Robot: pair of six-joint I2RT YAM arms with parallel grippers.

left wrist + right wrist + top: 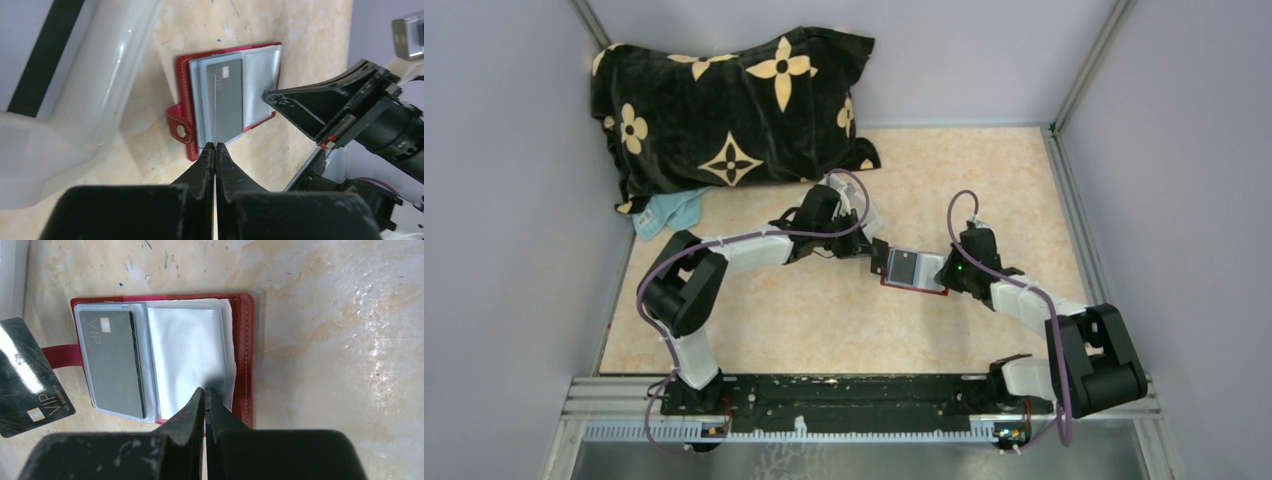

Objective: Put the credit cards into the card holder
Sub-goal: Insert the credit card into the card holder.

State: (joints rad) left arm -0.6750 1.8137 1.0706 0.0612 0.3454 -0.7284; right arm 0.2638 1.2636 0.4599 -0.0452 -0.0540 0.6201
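Note:
The red card holder (914, 290) lies open on the table's middle, its clear sleeves facing up. A grey credit card (112, 360) sits inside the left sleeve (225, 100). My left gripper (215, 145) is shut on another dark credit card (27, 380) marked VIP, held on edge just off the holder's strap side (180, 130). In the left wrist view that card shows only as a thin line (214, 110). My right gripper (205, 388) is shut, its tips resting on the empty white sleeve (185, 350) next to the holder's red edge (244, 350).
A black cushion with gold flower marks (734, 110) lies at the back left, a light blue cloth (669, 210) poking out under it. Grey walls close in the table on three sides. A clear-white plastic box stands beside the holder.

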